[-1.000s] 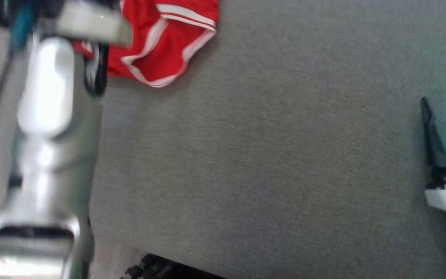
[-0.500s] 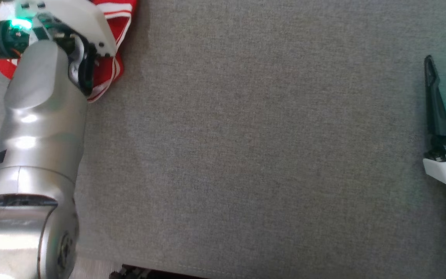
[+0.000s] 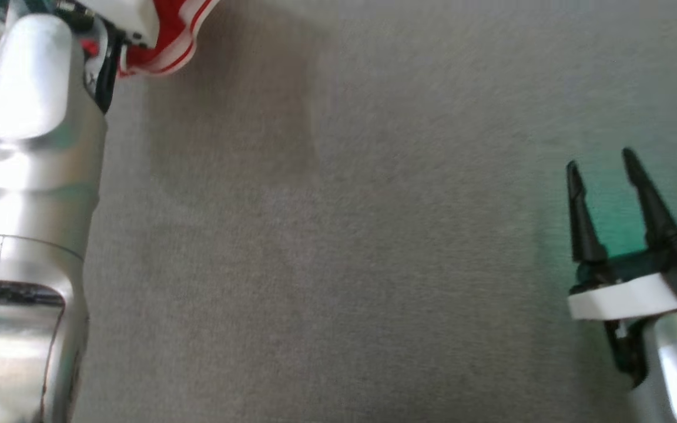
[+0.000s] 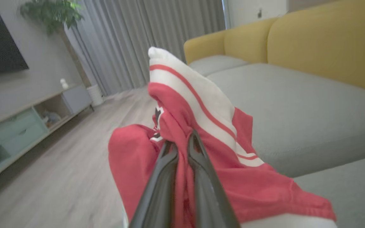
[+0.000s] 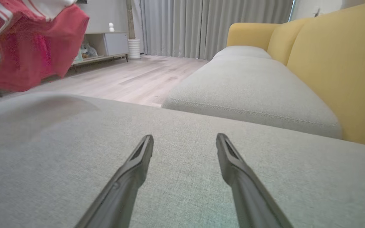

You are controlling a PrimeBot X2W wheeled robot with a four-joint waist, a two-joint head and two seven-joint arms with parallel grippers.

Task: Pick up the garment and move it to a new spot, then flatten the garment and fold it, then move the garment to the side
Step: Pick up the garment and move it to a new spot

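Observation:
The garment (image 4: pixel 201 126), a red jersey with white panels and red-and-white striped trim, hangs bunched around my left gripper (image 4: pixel 182 142), which is shut on it. In the head view a fold of the garment (image 3: pixel 168 35) shows at the top left, beyond my silver left forearm (image 3: pixel 27 176). It hangs lifted above the grey cushion, seen at the upper left of the right wrist view as the garment (image 5: pixel 27 47), casting a shadow below. My right gripper (image 3: pixel 603 161) stands open over the cushion at the lower right, fingers (image 5: pixel 138 161) spread with nothing between them.
A wide grey sofa cushion (image 3: pixel 344 235) spreads under both arms. Yellow backrests (image 5: pixel 337 63) rise on the right, with a second grey seat (image 5: pixel 249 85) beyond. A wood floor (image 5: pixel 131 76), a low TV cabinet (image 4: pixel 17 126) and curtains lie further off.
The head camera has shifted. My left gripper has shut on the garment and raised it off the cushion. My right gripper now shows both fingers, still open.

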